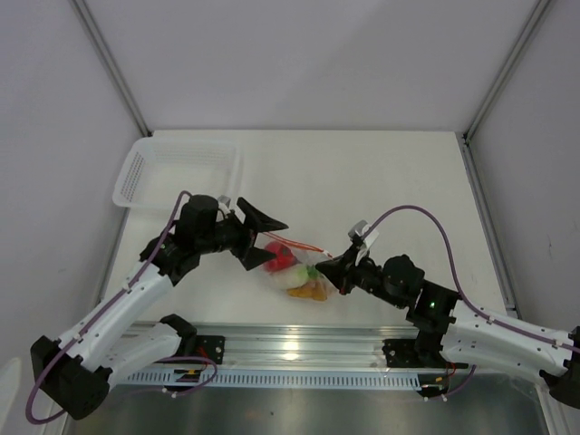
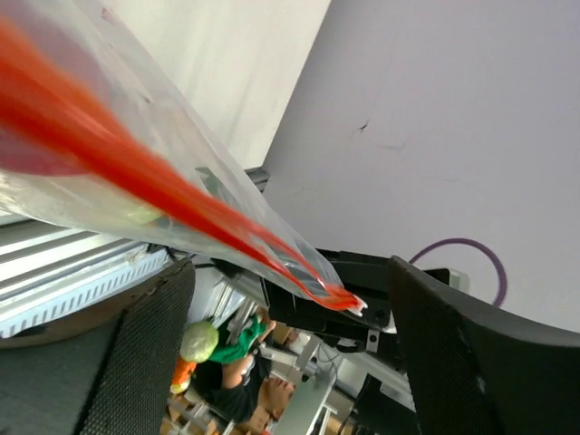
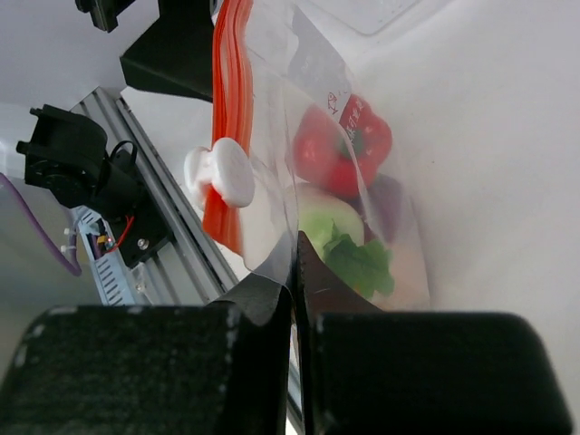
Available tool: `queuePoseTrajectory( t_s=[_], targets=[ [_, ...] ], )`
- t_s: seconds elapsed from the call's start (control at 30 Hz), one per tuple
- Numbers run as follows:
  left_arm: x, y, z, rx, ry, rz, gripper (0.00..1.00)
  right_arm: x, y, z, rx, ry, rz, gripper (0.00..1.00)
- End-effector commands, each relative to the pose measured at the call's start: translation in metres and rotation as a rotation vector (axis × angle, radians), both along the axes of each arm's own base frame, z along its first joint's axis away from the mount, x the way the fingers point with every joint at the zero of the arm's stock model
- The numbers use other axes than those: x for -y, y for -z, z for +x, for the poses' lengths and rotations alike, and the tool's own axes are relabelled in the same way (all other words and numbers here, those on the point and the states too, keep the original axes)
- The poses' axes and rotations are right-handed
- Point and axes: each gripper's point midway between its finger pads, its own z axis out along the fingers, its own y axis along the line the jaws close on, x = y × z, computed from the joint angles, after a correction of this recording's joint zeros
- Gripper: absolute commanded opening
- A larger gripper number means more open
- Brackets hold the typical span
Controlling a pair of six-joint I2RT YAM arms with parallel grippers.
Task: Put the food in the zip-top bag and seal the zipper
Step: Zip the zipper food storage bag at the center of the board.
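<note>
Over at the far left of the desk [image 1: 399,181] sits a white basket [image 1: 177,172], nothing in it that the top view shows. Just right of it comes the left arm, and the left gripper [image 1: 261,237] has its jaws spread wide, released, one dark finger [image 2: 145,353] on each side of the wrist view with the bag's edge passing between them, apparently untouched. That orange-red zipper [image 2: 181,213] runs as a bright blurred streak across the left wrist camera, ending at a corner in mid-air.

Middle of the desk now: the bag [image 1: 299,272] stretches between the two arms, clear and crinkled, its zipper a thin line along the top. The food is inside it. Red one [image 3: 340,149] uppermost in the right wrist view, shaped like a pepper with a green stem; below it the white one with green [image 3: 349,249]; a purple one [image 3: 390,204] just behind, partly hidden. From above, an orange-yellow one [image 1: 315,290] lies at the bag's lower edge.

On the zipper sits a white slider [image 3: 222,172], partway along the strip.

Right side: the right gripper [image 1: 333,267] has its jaws clenched tight on the bag's plastic, fingers [image 3: 399,362] pressed flat together with a pinch of film caught in the seam.
</note>
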Motion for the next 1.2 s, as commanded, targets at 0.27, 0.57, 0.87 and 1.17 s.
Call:
queuePoseTrajectory(
  t_s=[0.27,0.57,0.87,1.17],
  targets=[
    [-0.04,-0.033,-0.005,0.509,-0.028,0.141,0.85,0.004,-0.023,-0.009,-0.065,-0.029,-0.003,0.0],
    [-0.037,-0.101,-0.038,1.051,0.164,0.082,0.87,0.003,-0.019,-0.012,-0.15,-0.052,-0.068,0.0],
    [-0.02,-0.115,-0.044,1.279,0.388,0.128,0.88,0.0,-0.02,-0.02,-0.227,-0.096,-0.125,0.0],
    [-0.011,-0.11,-0.026,1.283,0.462,0.213,0.86,-0.008,-0.043,-0.024,-0.282,-0.147,-0.107,0.0]
  ],
)
